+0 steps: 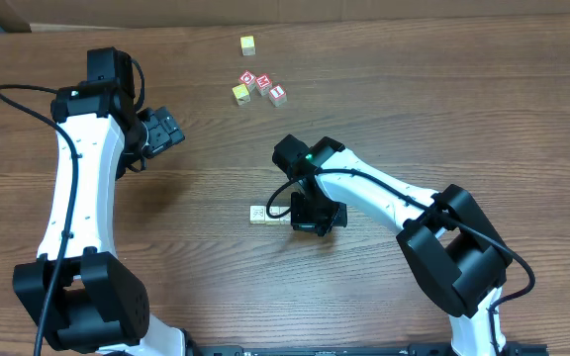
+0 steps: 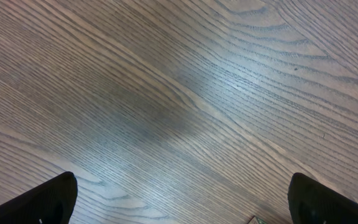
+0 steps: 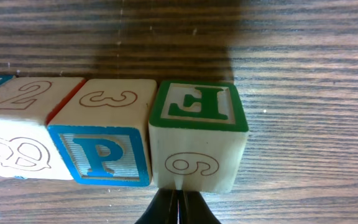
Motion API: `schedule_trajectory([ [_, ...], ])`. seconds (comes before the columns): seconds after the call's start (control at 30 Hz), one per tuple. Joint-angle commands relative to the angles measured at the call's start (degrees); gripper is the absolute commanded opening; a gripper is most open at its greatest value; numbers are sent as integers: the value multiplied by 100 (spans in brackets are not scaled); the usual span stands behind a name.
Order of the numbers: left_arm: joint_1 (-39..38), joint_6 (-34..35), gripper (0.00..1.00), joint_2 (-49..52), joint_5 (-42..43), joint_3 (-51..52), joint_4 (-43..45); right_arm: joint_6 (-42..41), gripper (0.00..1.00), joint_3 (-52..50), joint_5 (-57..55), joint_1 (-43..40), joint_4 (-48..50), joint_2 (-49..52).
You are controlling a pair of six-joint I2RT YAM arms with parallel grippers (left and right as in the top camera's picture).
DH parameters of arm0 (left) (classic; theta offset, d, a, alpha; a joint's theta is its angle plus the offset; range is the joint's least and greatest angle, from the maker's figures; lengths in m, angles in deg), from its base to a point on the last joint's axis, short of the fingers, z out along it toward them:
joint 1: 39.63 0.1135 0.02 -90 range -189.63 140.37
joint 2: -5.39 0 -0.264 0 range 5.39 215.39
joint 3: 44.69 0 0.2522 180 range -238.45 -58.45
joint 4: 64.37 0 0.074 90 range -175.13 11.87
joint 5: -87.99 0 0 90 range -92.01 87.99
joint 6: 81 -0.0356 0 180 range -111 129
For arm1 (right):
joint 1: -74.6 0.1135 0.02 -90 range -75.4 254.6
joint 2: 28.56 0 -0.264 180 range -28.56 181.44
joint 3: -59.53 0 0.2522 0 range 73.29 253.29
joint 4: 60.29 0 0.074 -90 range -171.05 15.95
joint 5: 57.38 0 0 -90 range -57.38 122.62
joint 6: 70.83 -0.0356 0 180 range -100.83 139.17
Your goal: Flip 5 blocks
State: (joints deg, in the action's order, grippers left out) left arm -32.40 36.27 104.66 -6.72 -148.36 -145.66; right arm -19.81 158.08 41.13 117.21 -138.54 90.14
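sitting in touching row near counter [image 1: 166, 227] centre: blocks [image 3: 110, 137]. green-f block [image 3: 197, 140] at row end, blue-p block [image 3: 101, 152] touching beside it. right claw [image 3: 178, 211] pressed together, tips just before green-f block's front face. left claw [image 2: 182, 199] spread wide over bare counter, well apart from row.

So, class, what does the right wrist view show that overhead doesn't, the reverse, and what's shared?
Only right wrist: the markings, a green F block, a blue P block beside it, numerals. Only overhead: the left gripper and five loose cubes far off. Both: the block row on the table, the right gripper at it.
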Motion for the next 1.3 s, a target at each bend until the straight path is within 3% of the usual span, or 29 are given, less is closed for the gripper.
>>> schedule_trajectory([
  [0.0,-11,59,100,-90,24,-90,9,-2,5,-20,-94,-68,13,-103],
  [0.13,-11,59,100,-90,24,-90,9,63,5,57,-22,-85,-74,-105],
  [0.27,-11,61,100,-90,24,-90,9,811,8,439,671,-85,-175,-155],
  [0.5,-11,59,100,-90,24,-90,9,1246,9,1408,761,-293,-1102,-634],
  [0.87,-11,61,100,-90,24,-90,9,1427,15,2009,389,-1858,-2046,-1633],
  [0.93,-11,59,100,-90,24,-87,9,1528,27,2009,398,-2188,-2096,-1644],
  [1.0,-11,59,99,-90,24,-90,9,1523,72,1974,398,-2446,-2076,-1639],
  [1.2,-11,61,100,-90,24,-90,9,1526,100,1941,398,-2933,-1832,-1637],
  [1.27,-11,66,100,-90,46,-87,42,1526,100,1941,398,-3014,-1764,-1637],
])
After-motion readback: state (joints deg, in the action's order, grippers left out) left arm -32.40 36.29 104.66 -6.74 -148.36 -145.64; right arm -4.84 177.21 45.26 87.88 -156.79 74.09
